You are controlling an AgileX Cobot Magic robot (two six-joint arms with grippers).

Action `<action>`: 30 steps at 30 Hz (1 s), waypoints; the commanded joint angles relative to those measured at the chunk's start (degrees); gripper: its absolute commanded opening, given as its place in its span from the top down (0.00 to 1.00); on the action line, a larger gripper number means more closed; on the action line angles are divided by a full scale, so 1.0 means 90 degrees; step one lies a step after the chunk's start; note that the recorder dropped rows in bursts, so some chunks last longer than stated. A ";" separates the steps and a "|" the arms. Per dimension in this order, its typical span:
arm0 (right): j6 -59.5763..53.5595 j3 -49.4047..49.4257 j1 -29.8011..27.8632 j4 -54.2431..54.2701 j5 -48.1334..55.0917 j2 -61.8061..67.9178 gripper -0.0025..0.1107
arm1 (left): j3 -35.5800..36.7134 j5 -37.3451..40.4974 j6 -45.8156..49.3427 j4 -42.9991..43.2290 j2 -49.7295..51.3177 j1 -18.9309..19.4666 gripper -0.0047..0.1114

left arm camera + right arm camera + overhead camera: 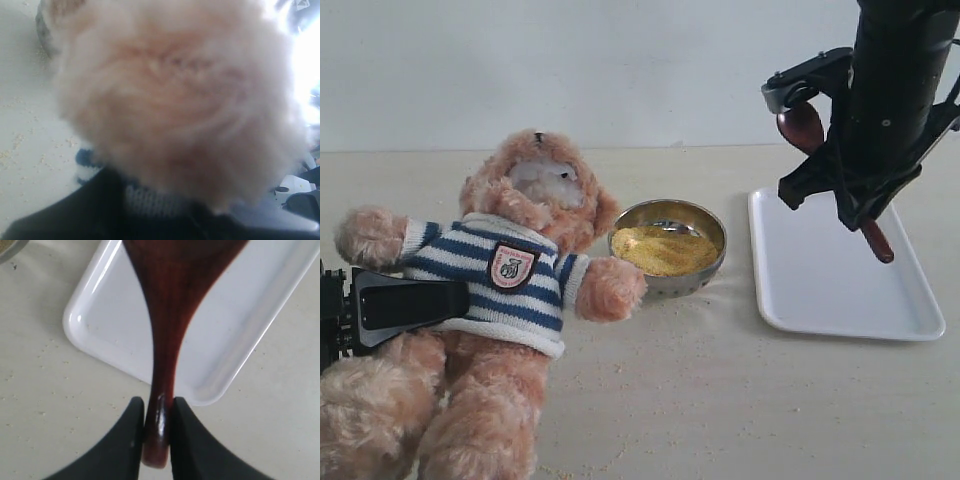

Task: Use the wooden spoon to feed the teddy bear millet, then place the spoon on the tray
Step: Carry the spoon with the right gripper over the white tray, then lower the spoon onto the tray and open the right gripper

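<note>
The teddy bear (510, 290) sits slumped at the left, its paw reaching toward the steel bowl of millet (663, 250). My left gripper (455, 300) comes in from the left edge and is shut on the bear's striped side. In the left wrist view blurred fur (175, 95) fills the picture, and knit shirt shows by a dark finger (75, 215). My right gripper (157, 407) is shut on the handle end of the wooden spoon (170, 315). It hangs above the white tray (840, 285), spoon bowl (801, 125) up and tilted left. The tray's corner (100, 320) lies under the spoon.
Stray millet grains (650, 350) dot the table in front of the bowl and beside the bear. A white wall stands behind the table. The right arm (895, 90) rises over the tray at the top right.
</note>
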 commanded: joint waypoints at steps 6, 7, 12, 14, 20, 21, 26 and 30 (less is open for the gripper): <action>0.0024 0.0005 -0.0050 0.0074 0.0102 -0.0215 0.98 | 0.0002 0.0246 0.0040 -0.0085 -0.0008 -0.0013 0.92; 0.0024 0.0005 -0.0050 0.0086 0.0102 -0.0215 0.98 | 0.0002 0.0246 0.0040 -0.0085 -0.0008 -0.0013 0.92; -0.0012 0.0005 -0.0050 0.0086 0.0006 -0.0215 0.98 | 0.0002 0.0246 0.0067 -0.0099 -0.0008 -0.0013 0.92; -0.0012 0.0005 -0.0050 0.0086 -0.0143 -0.0215 0.98 | 0.0002 0.0246 0.0067 -0.0099 -0.0008 -0.0013 0.92; -0.0012 0.0005 -0.0050 0.0045 -0.0554 -0.0041 0.98 | 0.0002 0.0246 0.0066 -0.0086 -0.0008 -0.0013 0.92; -0.0012 0.0005 -0.0050 -0.0005 -0.0611 0.0032 0.98 | 0.0002 0.0246 0.0066 -0.0086 -0.0008 -0.0013 0.92; -0.0012 0.0005 -0.0050 -0.0216 -0.0772 0.0375 0.98 | 0.0002 0.0246 0.0111 -0.0130 -0.0008 -0.0013 0.92; -0.0023 0.0005 -0.0076 -0.0514 -0.0974 0.0742 0.98 | 0.0002 0.0246 0.0129 -0.0124 -0.0008 -0.0013 0.92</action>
